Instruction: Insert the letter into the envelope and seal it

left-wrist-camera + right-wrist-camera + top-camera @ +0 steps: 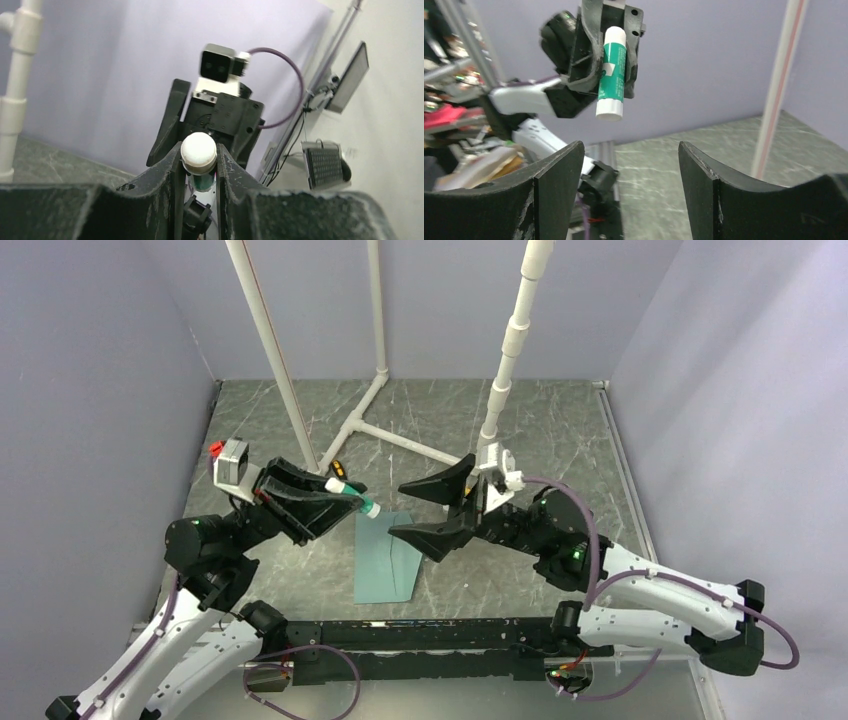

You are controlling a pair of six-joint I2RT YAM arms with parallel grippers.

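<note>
The pale teal envelope [385,562] lies flat on the marbled table between the two arms. The letter is out of view. My left gripper [348,500] hangs above the envelope's far left corner, shut on a green and white glue stick [352,492] whose end points toward the right arm. From the left wrist the stick's round white end [198,151] sits pinched between the fingers. My right gripper [398,509] faces it from the right, jaws wide apart and empty, a short gap from the stick. The right wrist view shows the stick [611,70] beyond my open right gripper [630,150].
A white pipe frame [372,425] lies on the table behind the grippers, with three white poles [505,360] rising from it. A small red thing [215,449] sits on my left wrist. Pale lavender walls close in on three sides. A black rail [420,625] runs along the near edge.
</note>
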